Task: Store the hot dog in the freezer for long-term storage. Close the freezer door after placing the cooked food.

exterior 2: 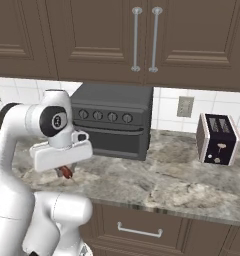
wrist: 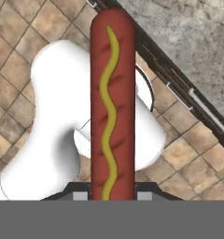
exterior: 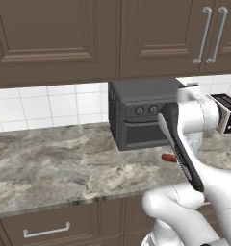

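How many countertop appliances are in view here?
2. A dark toaster oven stands on the counter against the tiled wall, under the cabinets. A two-slot toaster stands to its right, apart from it. More may lie outside the frames.

dark brown cabinets (exterior: 55,38), white tile wall (exterior: 50,103), marble counter (exterior: 55,163).

The slender reddish-brown hot dog (exterior: 168,157) shows just one end in the left base view, the rest behind the white arm. In the right base view the hot dog (exterior 2: 66,172) peeks below the white hand, between the jaws. In the hand view its lower end (wrist: 112,186) is cut off at the bottom.
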Controlling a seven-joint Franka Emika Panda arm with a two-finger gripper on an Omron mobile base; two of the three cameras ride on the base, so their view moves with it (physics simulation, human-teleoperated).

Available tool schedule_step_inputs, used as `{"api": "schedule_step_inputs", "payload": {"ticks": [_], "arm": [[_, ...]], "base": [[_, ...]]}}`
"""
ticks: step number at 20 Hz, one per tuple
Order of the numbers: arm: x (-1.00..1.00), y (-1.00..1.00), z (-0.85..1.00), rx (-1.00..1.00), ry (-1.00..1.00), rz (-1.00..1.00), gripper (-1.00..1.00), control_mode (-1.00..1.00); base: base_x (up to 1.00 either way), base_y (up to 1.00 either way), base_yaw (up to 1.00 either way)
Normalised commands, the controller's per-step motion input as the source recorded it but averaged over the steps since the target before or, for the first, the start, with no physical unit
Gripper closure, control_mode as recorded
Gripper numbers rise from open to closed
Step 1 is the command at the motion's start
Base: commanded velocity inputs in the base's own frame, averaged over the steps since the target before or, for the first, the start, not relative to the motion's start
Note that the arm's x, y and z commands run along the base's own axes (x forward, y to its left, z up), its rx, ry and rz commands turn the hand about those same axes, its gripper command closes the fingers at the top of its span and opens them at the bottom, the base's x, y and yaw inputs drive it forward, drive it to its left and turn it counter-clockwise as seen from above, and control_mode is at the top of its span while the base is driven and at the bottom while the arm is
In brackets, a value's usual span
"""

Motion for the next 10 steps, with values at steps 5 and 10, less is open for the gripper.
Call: {"api": "schedule_step_inputs", "payload": {"ticks": [5,10], "arm": [[-0.38,0.00,0.55,0.01,-0.11,0.06,1.00,-1.00],[-0.05,-0.01,0.23,0.18,0.12,0.01,1.00,-1.00]], "base": [[0.00,0.00,0.00],[0.00,0.00,0.00]]}}
